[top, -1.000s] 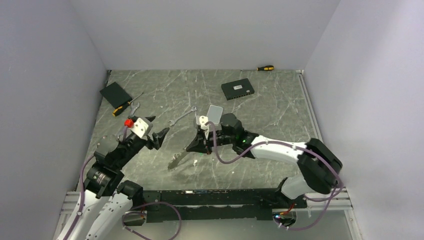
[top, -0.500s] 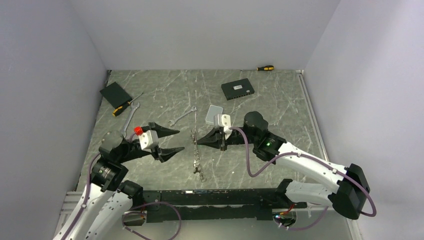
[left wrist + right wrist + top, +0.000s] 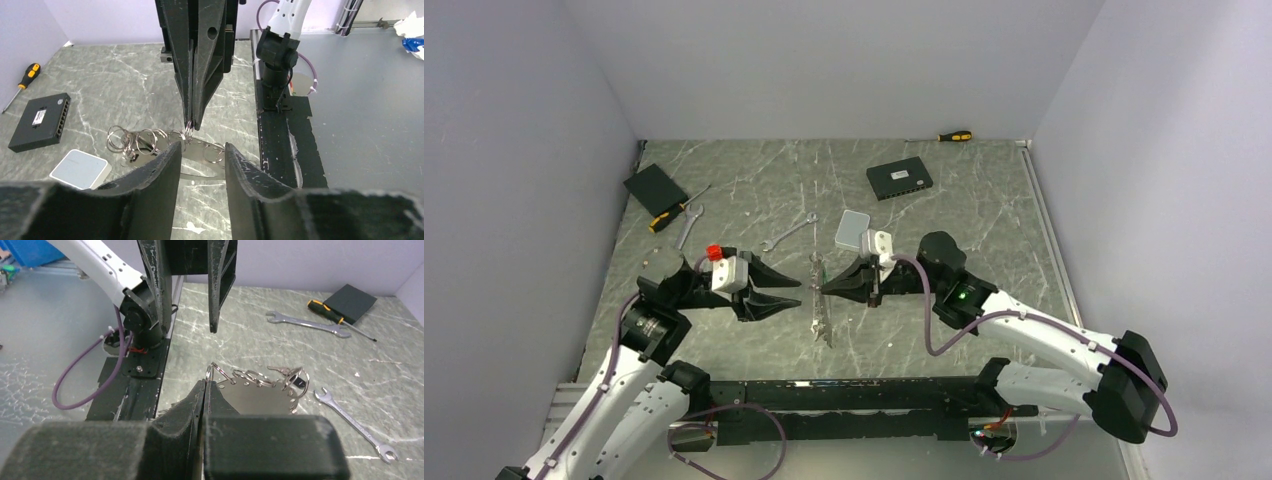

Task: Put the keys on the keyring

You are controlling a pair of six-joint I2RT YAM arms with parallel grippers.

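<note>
The keyring (image 3: 821,312) is a flat silvery plate (image 3: 255,399) with holes round its edge and several wire rings (image 3: 150,140) through them. It hangs above the table's middle, edge-on in the top view. Small keys (image 3: 131,154) and a black tag (image 3: 298,382) hang among the rings at the far end, too small to tell apart. My right gripper (image 3: 822,288) (image 3: 206,382) is shut on one ring at the plate's near edge. My left gripper (image 3: 796,291) (image 3: 202,147) faces it from the left with jaws partly apart. The plate's edge lies just beyond its fingertips (image 3: 175,146), untouched.
Two wrenches (image 3: 789,232) (image 3: 687,225), a yellow-black screwdriver (image 3: 667,218) and a black box (image 3: 655,187) lie at the back left. A small white box (image 3: 852,228) sits behind the right gripper. A black network switch (image 3: 899,180) and another screwdriver (image 3: 954,136) lie at the back.
The right gripper lifted the keyring higher and holds it hanging. My left gripper moved right toward it, and its jaws came closer together.
</note>
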